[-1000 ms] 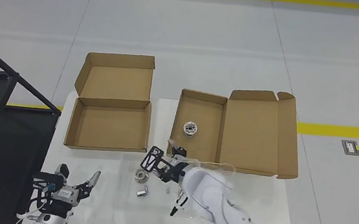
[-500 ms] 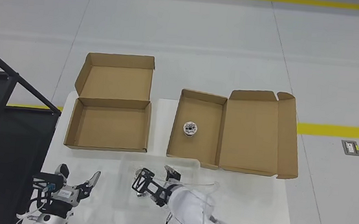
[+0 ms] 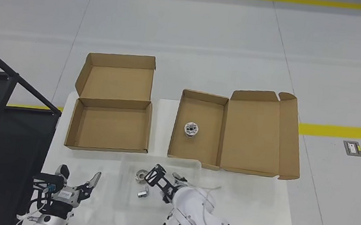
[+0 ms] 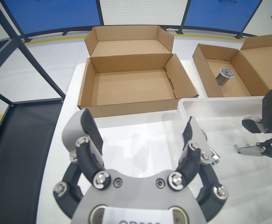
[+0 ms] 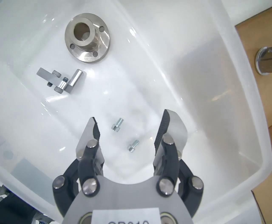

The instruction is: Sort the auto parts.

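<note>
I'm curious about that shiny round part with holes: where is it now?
In the right wrist view, the round flange lies in the clear plastic bin, beside a small bracket, just past the open right gripper.

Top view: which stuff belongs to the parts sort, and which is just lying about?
Job:
bin
flange
bracket
bolt
second bolt
left box
right box holding a cylinder part
right tool, open over the bin

Lying about:
black rack
blue panels
floor plate
</note>
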Robot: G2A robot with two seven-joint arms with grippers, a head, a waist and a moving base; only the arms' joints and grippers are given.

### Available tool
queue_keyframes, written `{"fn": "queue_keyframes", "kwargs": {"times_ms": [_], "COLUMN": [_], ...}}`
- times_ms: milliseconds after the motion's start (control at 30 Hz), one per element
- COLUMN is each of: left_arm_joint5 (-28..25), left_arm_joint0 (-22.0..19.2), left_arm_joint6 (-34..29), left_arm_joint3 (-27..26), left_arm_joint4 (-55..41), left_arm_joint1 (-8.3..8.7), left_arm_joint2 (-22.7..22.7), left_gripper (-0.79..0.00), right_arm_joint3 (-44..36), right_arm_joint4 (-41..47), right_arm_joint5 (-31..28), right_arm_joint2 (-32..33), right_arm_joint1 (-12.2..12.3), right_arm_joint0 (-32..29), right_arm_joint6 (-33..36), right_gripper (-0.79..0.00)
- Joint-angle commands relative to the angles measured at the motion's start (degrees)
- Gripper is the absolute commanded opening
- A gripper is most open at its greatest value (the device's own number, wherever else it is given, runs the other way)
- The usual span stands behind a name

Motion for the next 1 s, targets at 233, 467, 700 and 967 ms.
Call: {"fn": "queue_keyframes", "kwargs": {"times_ms": [233, 467, 700, 967], "left_arm_joint5": [0.0, 0.0, 0.0, 0.0], "left_arm_joint0": [0.0, 0.0, 0.0, 0.0], "left_arm_joint6": [0.0, 0.0, 0.0, 0.0], "left_arm_joint3": [0.0, 0.0, 0.0, 0.0], "left_arm_joint4": [0.0, 0.0, 0.0, 0.0], "left_arm_joint1": [0.0, 0.0, 0.0, 0.0], "left_arm_joint2": [0.0, 0.0, 0.0, 0.0], "left_gripper": [0.0, 0.0, 0.0, 0.0], "right_arm_joint3": [1.26, 2.72, 5.0, 7.98], "right_arm_joint4": [0.35, 2.75, 6.28, 7.82], "right_arm_joint5": [2.22, 3.03, 2.91, 4.6], "right_arm_joint2": [-1.77, -1.94, -1.57, -1.09], "right_arm_joint1": [-1.43, -2.52, -3.51, -4.49], "right_arm_joint0": [0.83, 1.93, 3.39, 5.38], "right_arm_joint6": [1.77, 3.59, 6.32, 7.7], "right_gripper": [-0.376, -0.431, -0.431, -0.471]}}
